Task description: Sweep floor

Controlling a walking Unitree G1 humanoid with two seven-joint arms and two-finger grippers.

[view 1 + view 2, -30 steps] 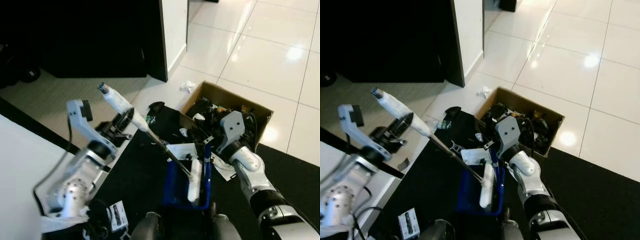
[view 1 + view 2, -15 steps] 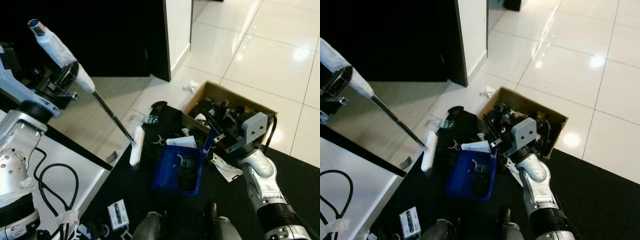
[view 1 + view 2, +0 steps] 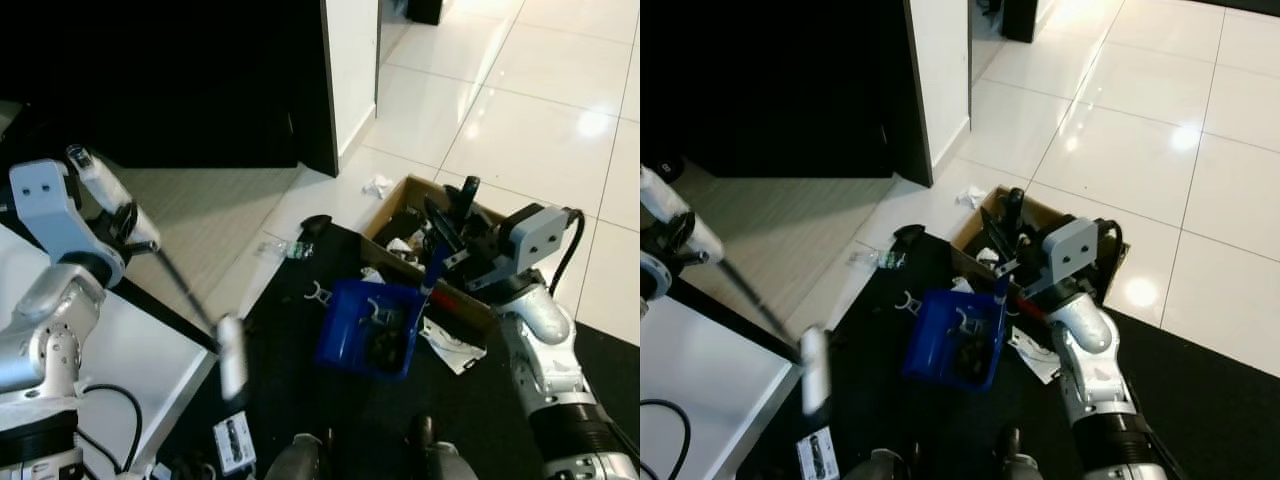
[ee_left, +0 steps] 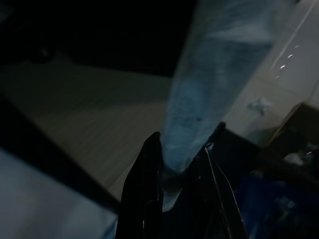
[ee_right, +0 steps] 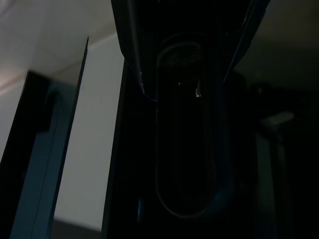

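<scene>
Closest to the robot, a small flat packet (image 3: 231, 437) is lying on the black mat (image 3: 300, 400). Just past it, the white brush head (image 3: 233, 356) of the broom is hanging low over the edge of the mat, beside the corner of a white table (image 3: 140, 370).

The left gripper (image 3: 128, 225) is holding the broom up on the robot's left side. Its two black fingers (image 4: 144, 184) are squeezing tight on the pale wrapped handle (image 4: 219, 74). A thin dark rod (image 3: 185, 290) is running from the handle down to the brush head.

In the middle of the mat a blue dustpan (image 3: 370, 325) is sitting with dark bits of rubbish inside it. A white paper scrap (image 3: 447, 345) is lying on the mat just beside it.

The right gripper (image 3: 452, 222) is reaching out on the robot's right side. It is holding the dustpan's upright blue handle (image 3: 433, 272). The black top end of that handle is sticking up past its fingers, over the box.

Behind the dustpan, a brown cardboard box (image 3: 425, 188) is sitting partly on the mat and partly on the shiny white tiles (image 3: 530, 130). It is full of dark junk. A crumpled white tissue (image 3: 378, 186) is lying on the tiles just beside the box. A small green-and-clear wrapper (image 3: 290, 248) is lying near the mat's far corner.

Farthest away, a white wall with a black edge (image 3: 345, 70) is standing next to a very dark space.
</scene>
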